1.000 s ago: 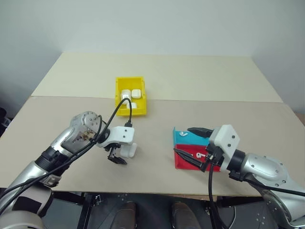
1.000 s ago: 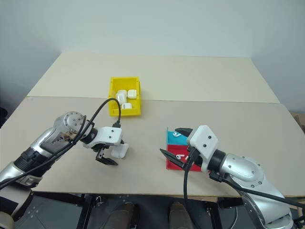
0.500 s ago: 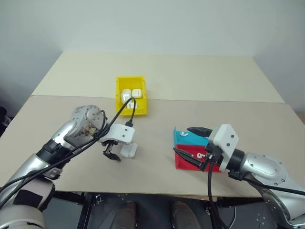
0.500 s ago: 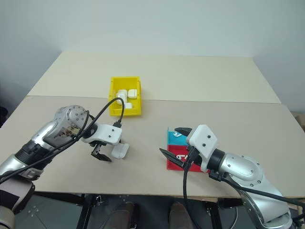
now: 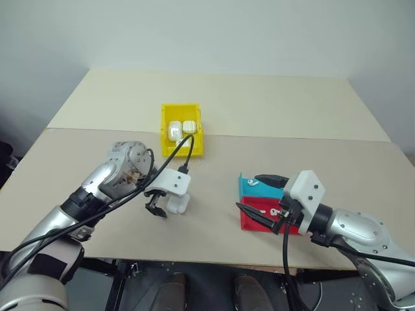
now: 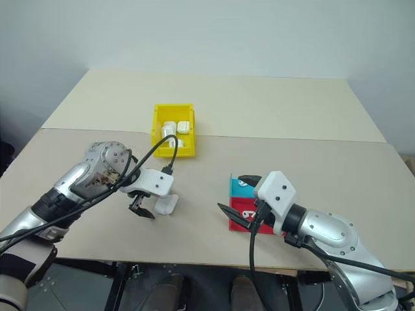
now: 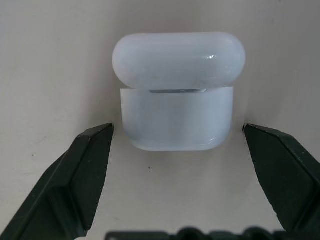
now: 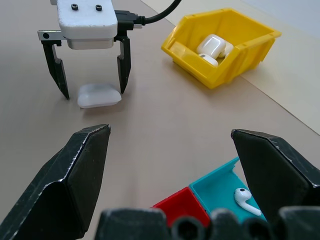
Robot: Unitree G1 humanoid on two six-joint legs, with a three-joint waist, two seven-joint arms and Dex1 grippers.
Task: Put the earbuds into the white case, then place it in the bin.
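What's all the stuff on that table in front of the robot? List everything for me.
white case: one, white, lid shut, lying on the table near its front edge, between the left hand's open fingers, not gripped.
bin: one, yellow, on the table beyond the case.
cases in the bin: at least two, white, inside the yellow bin.
blue tray: one, teal blue, on the table at the right.
red tray: one, red, touching the blue tray on its near side.
earbuds: two, white; one in the blue tray, one in the red tray.
table: one, beige.
left hand: open, pointing down over the case.
right hand: open, over the trays.
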